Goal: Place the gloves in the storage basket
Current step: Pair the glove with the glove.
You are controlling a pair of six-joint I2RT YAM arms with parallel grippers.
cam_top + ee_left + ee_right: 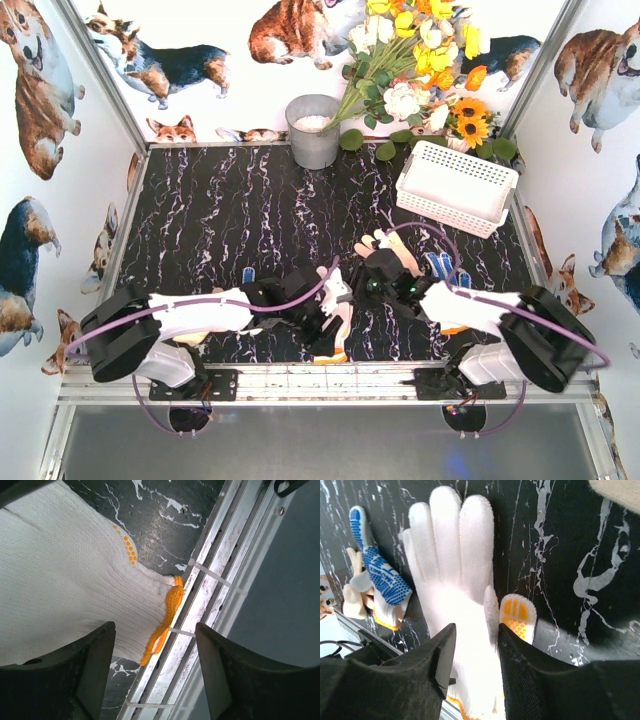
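A white knit glove with an orange cuff lies by the table's front rail; it also shows in the top view. My left gripper hangs open over its cuff, touching nothing, and shows in the top view. My right gripper is low over the same white glove, jaws partly closed on either side of its palm, the thumb against the right finger. A yellow-dotted fingertip pokes out beside it. A blue-dotted glove lies to the left on a cream one. The white slotted basket stands at the back right.
A grey metal bucket stands at the back centre, with a bunch of flowers leaning to its right. The metal front rail runs right beside the white glove's cuff. Another cream glove lies past the right gripper.
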